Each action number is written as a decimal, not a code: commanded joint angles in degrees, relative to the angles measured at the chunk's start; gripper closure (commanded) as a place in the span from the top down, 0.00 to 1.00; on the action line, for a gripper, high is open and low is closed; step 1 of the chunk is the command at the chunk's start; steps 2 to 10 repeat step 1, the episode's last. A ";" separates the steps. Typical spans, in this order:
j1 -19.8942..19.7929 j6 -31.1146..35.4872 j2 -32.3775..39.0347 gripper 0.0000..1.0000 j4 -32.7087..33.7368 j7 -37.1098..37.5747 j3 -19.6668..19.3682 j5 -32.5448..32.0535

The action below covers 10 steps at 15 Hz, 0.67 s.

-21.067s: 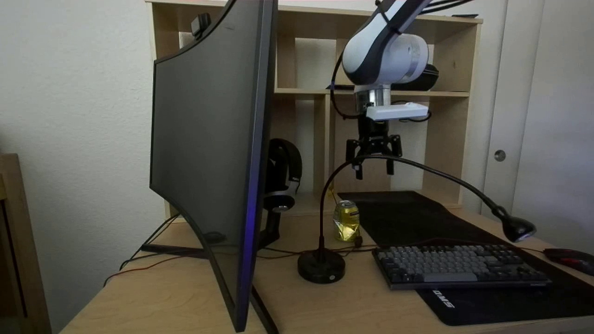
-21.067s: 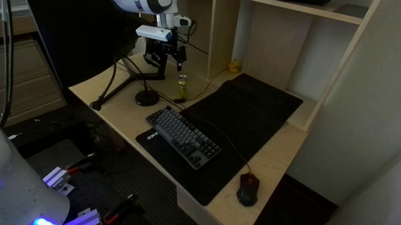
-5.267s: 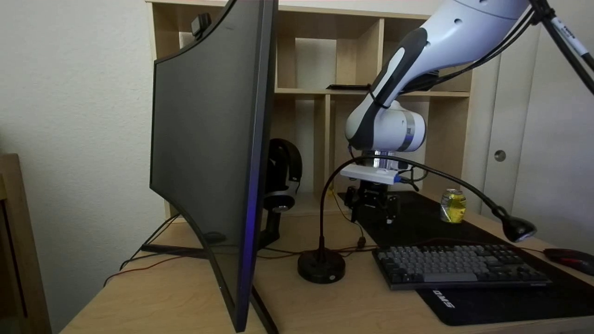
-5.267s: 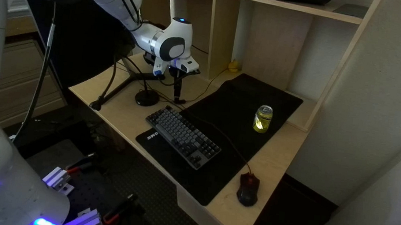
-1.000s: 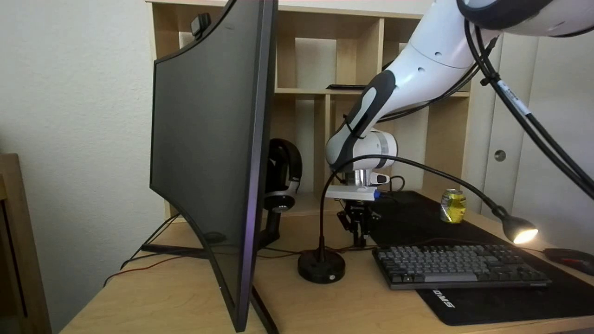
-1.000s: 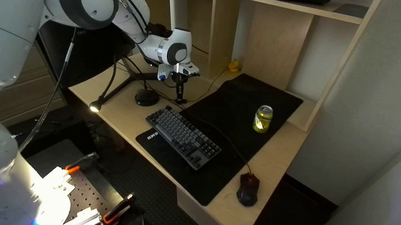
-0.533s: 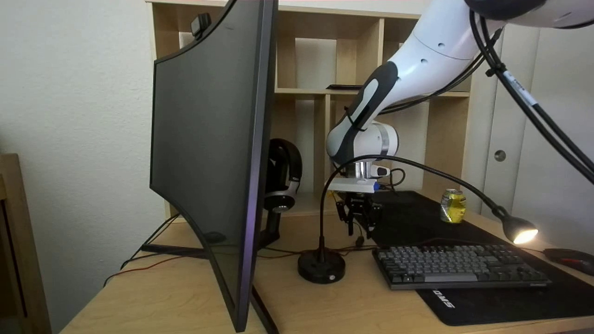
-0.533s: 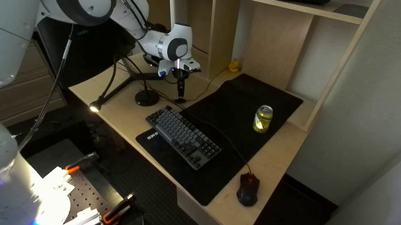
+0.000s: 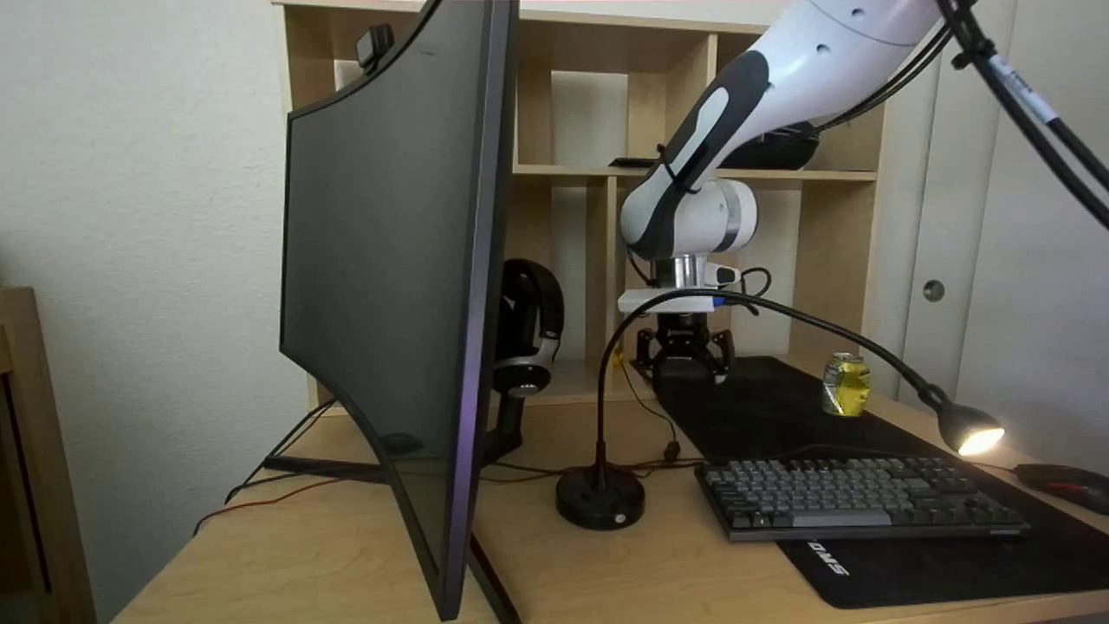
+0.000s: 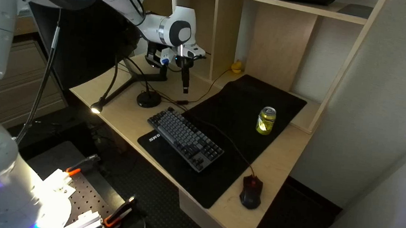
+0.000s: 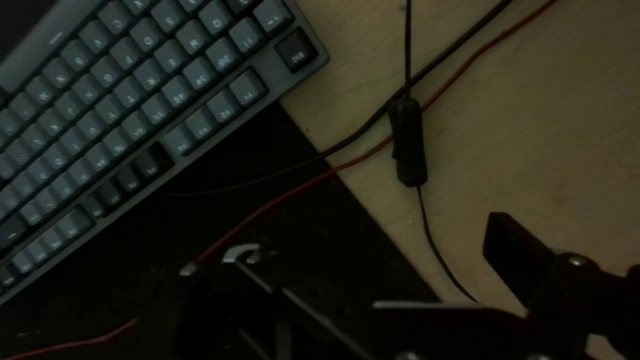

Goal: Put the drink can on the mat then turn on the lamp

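We see the drink can (image 10: 266, 121) upright on the mat (image 10: 245, 103), right of centre in both exterior views; we can't make out what is inside it. In an exterior view, the shelf unit (image 9: 836, 251) holds a black case (image 9: 780, 152) (partly behind the arm (image 9: 814, 61)) in its upper right compartment, above mid-frame. There the arm slants from the upper right down leftward, then stands vertical at the wrist, and the gripper (image 9: 684, 373) points downward near the frame's centre, above the desk (image 9: 346, 555). In the wrist view we find its fingers (image 11: 515, 255) spread well apart, gripping nothing; a cord switch (image 11: 409, 142) lies on the desk, upper right of centre, and the keyboard (image 11: 125, 85) fills the upper left. The lamp (image 9: 599, 501) is lit.
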 commanded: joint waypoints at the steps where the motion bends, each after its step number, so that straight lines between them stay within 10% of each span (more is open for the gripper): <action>1: -1.02 -0.87 -1.42 1.00 -0.93 0.39 0.77 -0.83; 10: -1.02 -0.87 -1.42 1.00 -0.93 0.39 0.77 -0.83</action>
